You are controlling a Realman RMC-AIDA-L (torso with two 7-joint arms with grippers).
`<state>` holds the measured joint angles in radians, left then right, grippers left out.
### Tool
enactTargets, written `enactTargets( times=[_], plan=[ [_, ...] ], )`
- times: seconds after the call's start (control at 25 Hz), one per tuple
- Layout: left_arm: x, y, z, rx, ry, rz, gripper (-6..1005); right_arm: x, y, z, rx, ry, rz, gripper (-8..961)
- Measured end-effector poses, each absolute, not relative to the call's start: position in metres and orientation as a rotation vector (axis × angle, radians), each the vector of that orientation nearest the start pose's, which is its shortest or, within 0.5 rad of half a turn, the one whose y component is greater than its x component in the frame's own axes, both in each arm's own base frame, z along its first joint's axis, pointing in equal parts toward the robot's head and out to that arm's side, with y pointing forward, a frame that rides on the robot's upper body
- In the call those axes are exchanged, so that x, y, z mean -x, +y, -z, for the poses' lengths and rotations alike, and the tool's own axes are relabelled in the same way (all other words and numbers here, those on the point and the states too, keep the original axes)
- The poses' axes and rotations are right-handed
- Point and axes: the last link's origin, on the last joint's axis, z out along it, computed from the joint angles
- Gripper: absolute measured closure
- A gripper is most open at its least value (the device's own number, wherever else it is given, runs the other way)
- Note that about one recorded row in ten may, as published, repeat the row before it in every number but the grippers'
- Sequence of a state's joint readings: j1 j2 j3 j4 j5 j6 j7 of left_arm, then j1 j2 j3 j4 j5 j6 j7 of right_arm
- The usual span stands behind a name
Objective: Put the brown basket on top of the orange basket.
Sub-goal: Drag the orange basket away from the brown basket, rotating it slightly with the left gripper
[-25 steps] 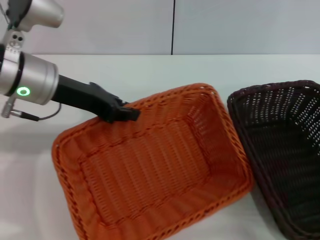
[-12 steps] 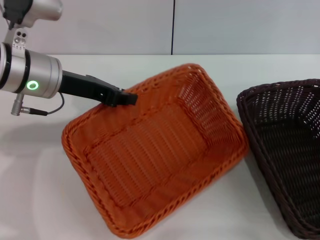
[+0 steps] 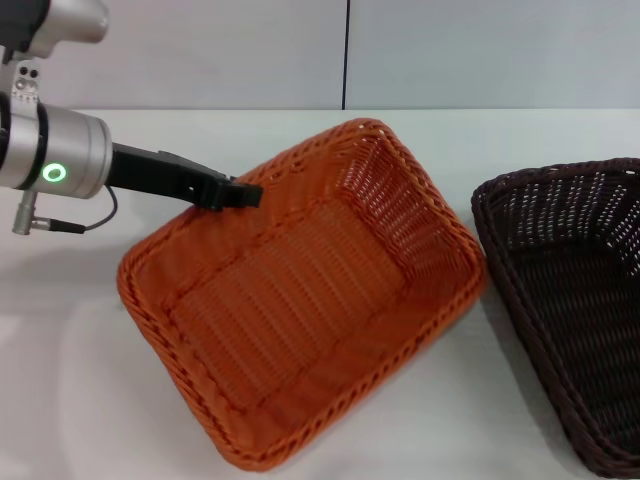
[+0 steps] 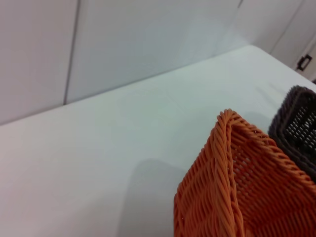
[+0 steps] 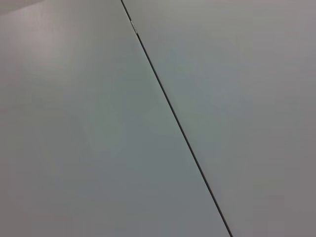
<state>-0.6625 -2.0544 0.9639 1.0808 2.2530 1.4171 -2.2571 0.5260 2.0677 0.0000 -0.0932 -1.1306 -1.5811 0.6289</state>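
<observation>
The orange basket (image 3: pixel 300 300) lies skewed in the middle of the white table, in the head view. My left gripper (image 3: pixel 240 193) is at its far left rim and looks shut on the braided edge. The brown basket (image 3: pixel 570 300) stands to the right of it, apart from it and partly cut off by the picture's edge. The left wrist view shows a corner of the orange basket (image 4: pixel 247 187) close up and a bit of the brown basket (image 4: pixel 296 128) behind it. My right gripper is out of view; its wrist view shows only a wall.
The white table (image 3: pixel 500 140) runs back to a grey panelled wall (image 3: pixel 450 50) with a dark vertical seam. Bare table shows behind the baskets and to the left of the orange one.
The orange basket has moved away from the brown one, up and to the left with my left gripper, and turned. A gap has opened between the two baskets.
</observation>
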Motion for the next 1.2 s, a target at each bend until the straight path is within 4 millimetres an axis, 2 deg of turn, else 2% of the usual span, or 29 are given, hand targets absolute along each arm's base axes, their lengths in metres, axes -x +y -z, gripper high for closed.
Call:
enactTargets(
  times=[0.24,0.76,1.0,1.2],
  plan=[
    [0.195,0.399,-0.045,2.557,-1.042,0.265,822,-0.316,0.335,-0.093,1.174,0.446,-1.242,276],
    [0.197,0.389,-0.042,2.642,-0.994,0.211,758,-0.318,0.335,-0.094,1.151,0.461,-1.254,277],
    [0.197,0.39,-0.041,2.629,-0.995,0.219,644,-0.318,0.335,-0.093,1.151,0.465,-1.256,277],
    [0.197,0.393,-0.042,2.607,-1.004,0.231,451,-0.319,0.333,-0.093,1.15,0.468,-1.254,276]
  ],
)
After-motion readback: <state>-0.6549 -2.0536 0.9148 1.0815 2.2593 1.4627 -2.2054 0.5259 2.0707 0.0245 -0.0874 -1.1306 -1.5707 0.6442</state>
